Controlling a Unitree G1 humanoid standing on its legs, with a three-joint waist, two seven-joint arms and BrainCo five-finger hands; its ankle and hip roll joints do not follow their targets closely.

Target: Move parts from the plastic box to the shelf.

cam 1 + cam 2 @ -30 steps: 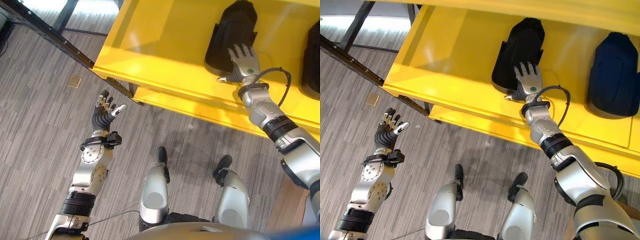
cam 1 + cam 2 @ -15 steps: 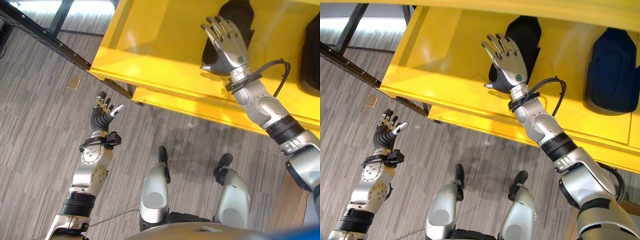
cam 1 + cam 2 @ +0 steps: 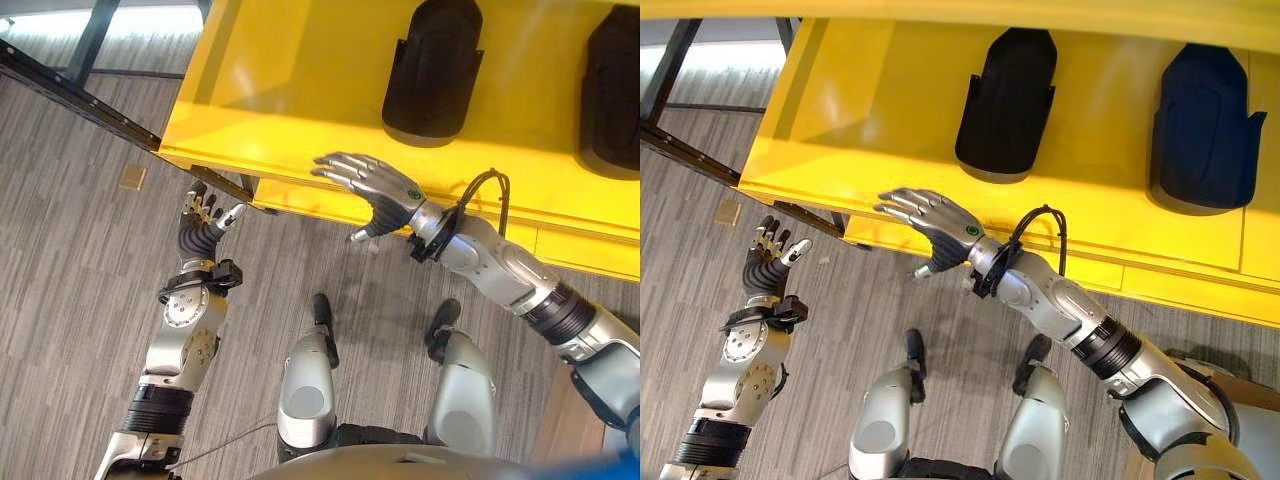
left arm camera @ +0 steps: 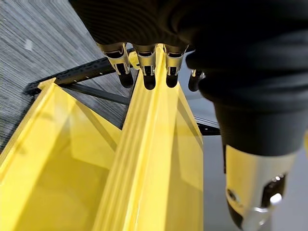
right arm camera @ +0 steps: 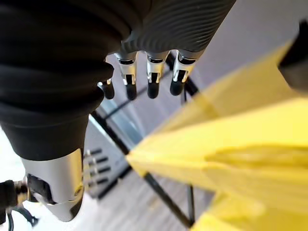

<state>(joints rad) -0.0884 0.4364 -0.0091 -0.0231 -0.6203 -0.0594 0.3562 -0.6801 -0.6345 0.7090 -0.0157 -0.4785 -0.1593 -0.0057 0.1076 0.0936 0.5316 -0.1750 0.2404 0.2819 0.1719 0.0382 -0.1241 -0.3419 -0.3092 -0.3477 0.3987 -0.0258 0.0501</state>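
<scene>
A black part (image 3: 433, 68) lies flat on the yellow shelf (image 3: 300, 80), and a second dark part (image 3: 1202, 112) lies to its right. My right hand (image 3: 372, 187) hovers in front of the shelf's front edge, on the near side of the black part, fingers straight and spread, holding nothing. Off to the lower left, my left hand (image 3: 201, 222) is raised over the floor with relaxed fingers, empty. In the left wrist view its fingers (image 4: 147, 62) point at the yellow shelf (image 4: 154, 159).
A lower yellow shelf edge (image 3: 330, 205) runs just behind my right hand. Dark metal frame bars (image 3: 80, 95) cross the grey carpet at the upper left. A small tan square (image 3: 131, 178) lies on the floor near the left hand.
My right hand has let go of the black part and drawn back off the shelf, up and to the left. The view has shifted slightly. The left hand has stayed put.
</scene>
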